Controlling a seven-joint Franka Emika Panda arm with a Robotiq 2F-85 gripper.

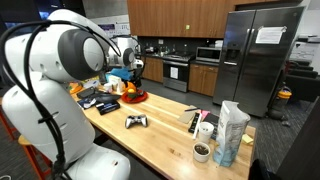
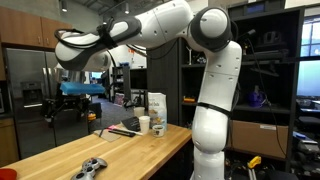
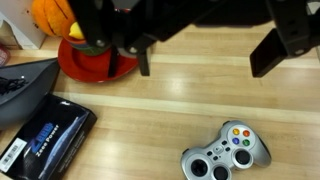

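Under the wrist camera, the gripper [image 3: 208, 55] is seen spread wide, with nothing held, high above the table [image 3: 170, 100]. A gamepad [image 3: 227, 155] and a black box [image 3: 45, 135] are seen lower in the view; the red bowl [image 3: 95, 68] lies farther, just beside one finger [image 3: 145, 62]. An approach is judged to be in hand; descent and centring over the bowl would be called for.

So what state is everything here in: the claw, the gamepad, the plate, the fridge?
Black Robotiq gripper: open, empty, above the wooden table.
Grey game controller: lying flat, buttons up, untouched.
Red round plate: on the table, with an orange object on it.
Black flat box: lying flat, label up.
Steel fridge: doors shut.
White paper bag: standing upright.
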